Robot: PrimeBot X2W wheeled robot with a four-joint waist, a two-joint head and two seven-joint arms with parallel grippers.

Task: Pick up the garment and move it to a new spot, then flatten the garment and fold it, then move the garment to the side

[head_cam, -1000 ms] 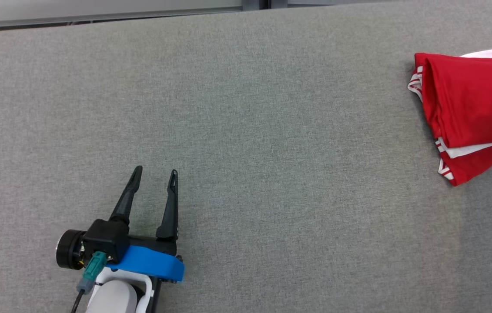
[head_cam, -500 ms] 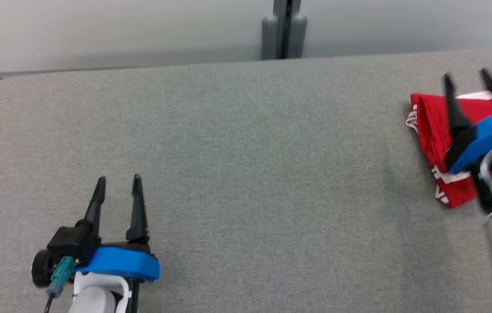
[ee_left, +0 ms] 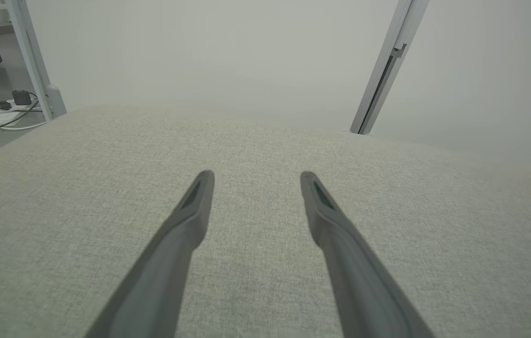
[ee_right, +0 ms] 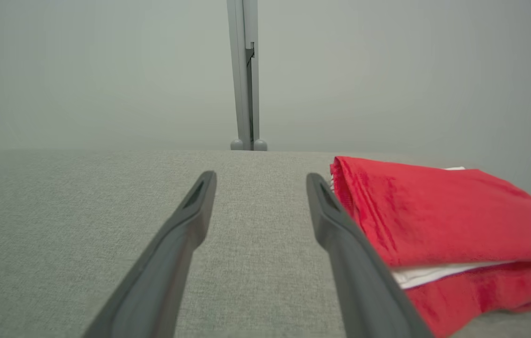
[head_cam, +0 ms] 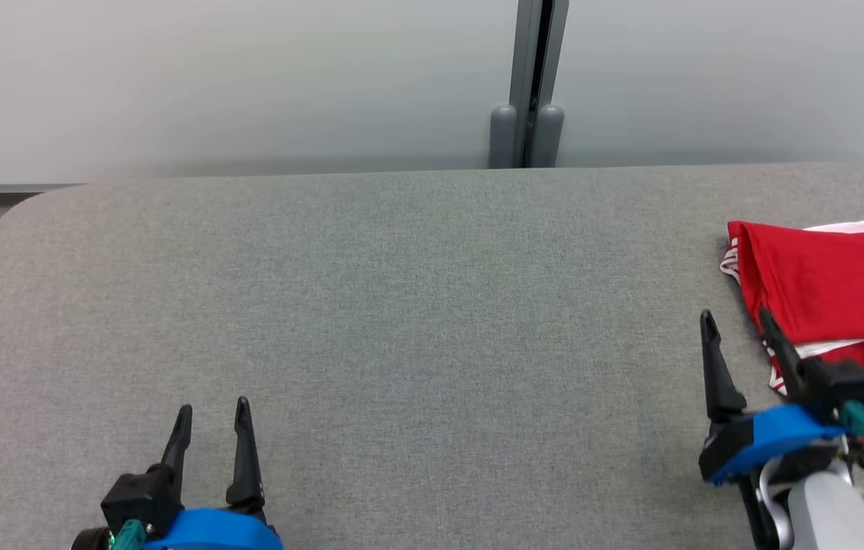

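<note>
Garment (head_cam: 836, 290) of red fabric, white-trimmed, lies folded at the right edge of the grey table (head_cam: 432, 305); my right pincer (head_cam: 737, 316) hangs spread and empty just beside it, my left pincer (head_cam: 214, 407) likewise at the front edge.

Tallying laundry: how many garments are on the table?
1: the folded red garment at the table's right side, partly out of frame; more could be hidden there.

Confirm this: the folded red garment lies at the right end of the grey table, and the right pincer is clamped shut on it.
Not quite. The folded red garment does lie at the right end of the grey table, but the right pincer is open, holding nothing; the right wrist view shows this.
</note>
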